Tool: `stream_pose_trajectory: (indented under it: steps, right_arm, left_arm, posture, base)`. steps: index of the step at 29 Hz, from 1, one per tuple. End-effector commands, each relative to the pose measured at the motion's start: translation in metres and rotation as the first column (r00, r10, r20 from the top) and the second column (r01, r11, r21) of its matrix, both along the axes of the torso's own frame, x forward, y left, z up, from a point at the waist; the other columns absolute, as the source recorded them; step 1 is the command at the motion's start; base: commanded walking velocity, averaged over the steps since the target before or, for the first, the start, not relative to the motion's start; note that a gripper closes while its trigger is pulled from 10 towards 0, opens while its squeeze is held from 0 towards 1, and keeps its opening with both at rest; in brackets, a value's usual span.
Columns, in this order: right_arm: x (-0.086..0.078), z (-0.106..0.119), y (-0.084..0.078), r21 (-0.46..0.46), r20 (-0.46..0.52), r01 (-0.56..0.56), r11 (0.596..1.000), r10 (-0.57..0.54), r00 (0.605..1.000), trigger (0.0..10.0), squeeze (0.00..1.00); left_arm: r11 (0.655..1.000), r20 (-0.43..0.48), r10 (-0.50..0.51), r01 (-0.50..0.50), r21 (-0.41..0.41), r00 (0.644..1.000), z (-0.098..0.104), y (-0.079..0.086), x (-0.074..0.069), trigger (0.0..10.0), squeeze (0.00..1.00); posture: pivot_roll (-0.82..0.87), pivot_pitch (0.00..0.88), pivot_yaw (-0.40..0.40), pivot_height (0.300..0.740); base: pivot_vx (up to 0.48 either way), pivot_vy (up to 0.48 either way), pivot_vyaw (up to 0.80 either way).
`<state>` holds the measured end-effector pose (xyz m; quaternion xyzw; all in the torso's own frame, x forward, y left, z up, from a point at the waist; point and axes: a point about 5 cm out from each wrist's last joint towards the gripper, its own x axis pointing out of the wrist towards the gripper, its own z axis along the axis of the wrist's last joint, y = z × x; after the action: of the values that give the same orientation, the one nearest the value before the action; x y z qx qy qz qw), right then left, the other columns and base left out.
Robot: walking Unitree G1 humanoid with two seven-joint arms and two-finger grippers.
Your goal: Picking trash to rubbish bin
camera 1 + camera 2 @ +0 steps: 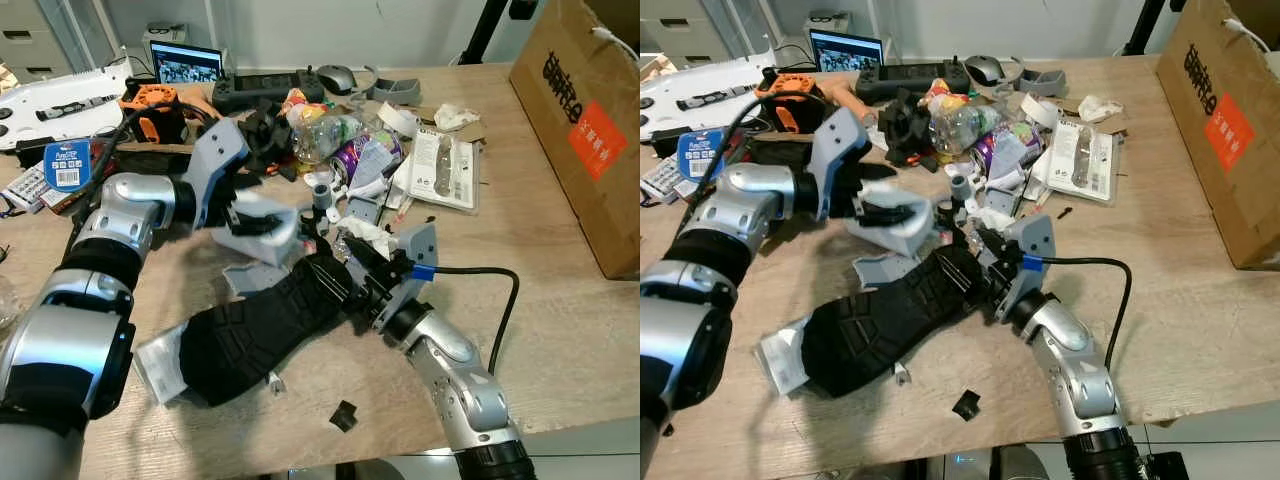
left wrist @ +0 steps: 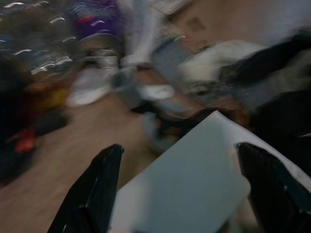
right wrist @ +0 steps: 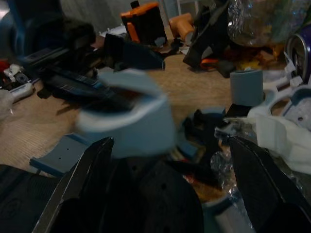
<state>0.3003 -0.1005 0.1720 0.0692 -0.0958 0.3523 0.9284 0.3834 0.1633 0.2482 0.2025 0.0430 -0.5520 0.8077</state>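
Left gripper, open, had one finger in a pale grey plastic piece lifted off the cluttered table, likely for binning, while right gripper, fingers spread, straddled the black shoe sole.

A light wooden table stands before a pale wall.

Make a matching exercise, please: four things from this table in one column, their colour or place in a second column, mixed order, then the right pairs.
Things:
1. cardboard box
2. rubber sole
3. left gripper
4. small screen

Descriptions:
A. black, lying at the right gripper
B. brown, at the table's right edge
C. lit, at the far side of the table
D. open at a pale grey block

Pairs: 1-B, 2-A, 3-D, 4-C
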Motion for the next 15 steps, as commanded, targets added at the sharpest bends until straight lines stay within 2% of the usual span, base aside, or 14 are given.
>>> stream_pose_trajectory:
  steps: [1, 3, 5, 7, 9, 10, 12, 13, 14, 15]
  right_arm:
    - [-0.001, -0.006, 0.001, 0.005, -0.029, -0.015, 1.000, 0.015, 0.999, 10.0, 1.00]
    - [-0.002, -0.006, 0.001, 0.000, -0.028, -0.022, 1.000, 0.022, 0.999, 10.0, 1.00]
    - [-0.001, -0.006, 0.000, -0.002, -0.028, -0.024, 1.000, 0.024, 0.999, 10.0, 1.00]
    - [-0.001, -0.006, 0.000, -0.002, -0.028, -0.024, 1.000, 0.024, 0.999, 10.0, 1.00]
    - [0.000, -0.005, 0.000, -0.003, -0.026, -0.027, 1.000, 0.027, 0.999, 10.0, 1.00]
    - [0.000, -0.004, 0.000, -0.004, -0.023, -0.030, 1.000, 0.030, 0.999, 10.0, 1.00]
    - [0.002, -0.002, 0.000, -0.007, -0.017, -0.036, 0.999, 0.036, 0.999, 10.0, 1.00]
    - [0.002, -0.002, 0.000, -0.007, -0.017, -0.036, 0.999, 0.036, 0.999, 10.0, 1.00]
    - [0.003, -0.001, -0.001, -0.007, -0.014, -0.039, 0.999, 0.039, 0.999, 10.0, 1.00]
    - [0.004, 0.001, -0.001, -0.009, -0.008, -0.045, 0.999, 0.045, 0.999, 10.0, 1.00]
  left_arm:
    - [0.999, -0.045, -0.033, 0.033, 0.011, 0.998, -0.007, 0.001, -0.004, 10.0, 0.00]
    - [0.989, -0.060, -0.133, 0.129, -0.067, 0.989, 0.003, -0.011, -0.015, 10.0, 0.00]
    - [0.978, -0.057, -0.174, 0.166, -0.122, 0.983, 0.010, -0.018, -0.022, 10.0, 0.00]
    - [0.974, -0.055, -0.186, 0.176, -0.141, 0.981, 0.012, -0.020, -0.024, 10.0, 0.00]
    - [0.966, -0.016, -0.158, 0.151, -0.211, 0.987, 0.024, -0.025, -0.024, 10.0, 0.00]
    - [0.961, 0.024, -0.096, 0.099, -0.260, 0.995, 0.034, -0.024, -0.022, 10.0, 0.00]
    - [0.936, 0.049, -0.001, 0.018, -0.352, 0.999, 0.054, -0.019, -0.019, 10.0, 0.00]
    - [0.936, 0.049, -0.001, 0.018, -0.352, 0.999, 0.054, -0.019, -0.019, 10.0, 0.00]
    - [0.912, 0.053, 0.017, 0.007, -0.410, 0.998, 0.066, -0.014, -0.021, 10.0, 0.00]
    - [0.877, 0.072, 0.050, -0.009, -0.481, 0.996, 0.083, -0.003, -0.026, 10.0, 0.00]
  posture:
    - [0.06, 0.243, 0.034, 0.740]
    - [0.05, 0.228, 0.030, 0.740]
    - [0.05, 0.220, 0.023, 0.740]
    - [0.05, 0.220, 0.023, 0.740]
    - [0.05, 0.212, 0.020, 0.740]
    - [0.04, 0.200, 0.017, 0.740]
    - [0.04, 0.191, 0.011, 0.740]
    - [0.04, 0.191, 0.011, 0.740]
    - [0.04, 0.186, 0.005, 0.740]
    - [0.04, 0.180, 0.001, 0.740]
  base:
    - [0.000, 0.000, 0.00]
    - [0.000, 0.000, 0.00]
    - [0.000, 0.000, 0.00]
    - [0.000, 0.000, 0.00]
    - [0.000, 0.000, 0.00]
    - [0.000, 0.000, 0.00]
    - [0.000, 0.000, 0.00]
    - [0.000, 0.000, 0.00]
    - [0.000, 0.000, 0.00]
    - [0.000, 0.000, 0.00]
